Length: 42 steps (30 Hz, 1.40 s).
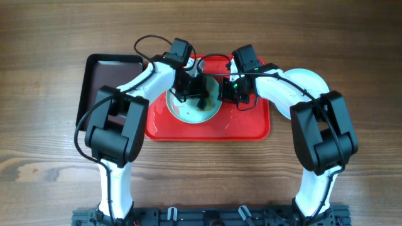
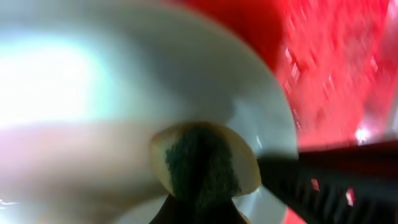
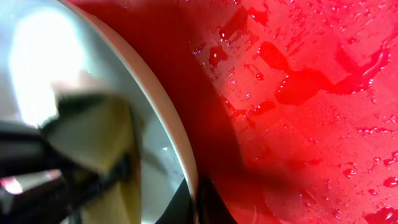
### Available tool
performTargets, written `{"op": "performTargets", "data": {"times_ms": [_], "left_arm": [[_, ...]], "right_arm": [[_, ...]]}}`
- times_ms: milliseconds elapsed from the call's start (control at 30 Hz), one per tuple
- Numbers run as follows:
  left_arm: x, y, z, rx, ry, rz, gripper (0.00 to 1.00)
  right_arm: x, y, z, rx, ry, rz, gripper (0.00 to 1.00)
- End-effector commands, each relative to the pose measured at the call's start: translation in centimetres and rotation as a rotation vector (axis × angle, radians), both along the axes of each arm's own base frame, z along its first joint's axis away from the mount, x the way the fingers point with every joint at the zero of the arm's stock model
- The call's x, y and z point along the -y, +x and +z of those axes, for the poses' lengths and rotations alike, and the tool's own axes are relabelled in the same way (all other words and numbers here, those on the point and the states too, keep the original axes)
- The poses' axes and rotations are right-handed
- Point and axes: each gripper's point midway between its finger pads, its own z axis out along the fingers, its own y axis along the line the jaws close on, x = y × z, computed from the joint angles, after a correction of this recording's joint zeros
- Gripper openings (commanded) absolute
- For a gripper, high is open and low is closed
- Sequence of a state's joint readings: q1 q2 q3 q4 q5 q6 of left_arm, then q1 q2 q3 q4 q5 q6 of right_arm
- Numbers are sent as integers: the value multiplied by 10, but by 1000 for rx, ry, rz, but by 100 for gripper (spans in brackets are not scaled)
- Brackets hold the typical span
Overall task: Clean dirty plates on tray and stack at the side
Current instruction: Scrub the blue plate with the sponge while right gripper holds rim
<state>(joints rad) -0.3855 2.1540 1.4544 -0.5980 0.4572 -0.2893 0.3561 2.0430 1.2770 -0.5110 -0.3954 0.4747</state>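
Left fingers [image 2: 166, 216] clench a sponge [image 2: 202, 165] pressed onto the plate [image 1: 181, 112]; right fingers [image 3: 215, 214] pinch its right rim above the tray [image 1: 251, 125].

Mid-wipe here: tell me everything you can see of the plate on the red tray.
The plate is round, shallow, pale and glossy, somewhere between white and faint turquoise. It sits on the wet red tray, in its left half. A yellow-green sponge, gripped by the left end effector, presses on its inner surface. The right end effector appears to pinch its right rim. No red smears show clearly, though the close views are blurred.
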Motion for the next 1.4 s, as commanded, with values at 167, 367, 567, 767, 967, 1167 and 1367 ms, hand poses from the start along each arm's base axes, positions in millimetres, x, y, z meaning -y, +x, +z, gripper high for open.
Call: {"op": "performTargets", "data": {"times_ms": [167, 367, 567, 767, 967, 1167, 1367], "left_arm": [[-127, 32, -40, 168, 696, 423, 4], [-133, 5, -41, 95, 785, 437, 4], [-86, -54, -52, -167, 615, 230, 4], [-23, -88, -45, -312, 321, 48, 4], [18, -84, -39, -239, 160, -86, 4], [17, -73, -40, -197, 159, -74, 4], [0, -44, -43, -138, 188, 29, 4]], "right_arm": [[21, -10, -31, -58, -100, -40, 4], [21, -10, -31, -58, -100, -40, 4], [20, -10, -31, -56, -100, -40, 4], [20, -9, -31, -51, -98, -40, 4], [20, -9, -31, -51, -98, -38, 4], [20, -9, -31, -45, -98, -30, 4], [20, -9, -31, -47, -99, -29, 4]]}}
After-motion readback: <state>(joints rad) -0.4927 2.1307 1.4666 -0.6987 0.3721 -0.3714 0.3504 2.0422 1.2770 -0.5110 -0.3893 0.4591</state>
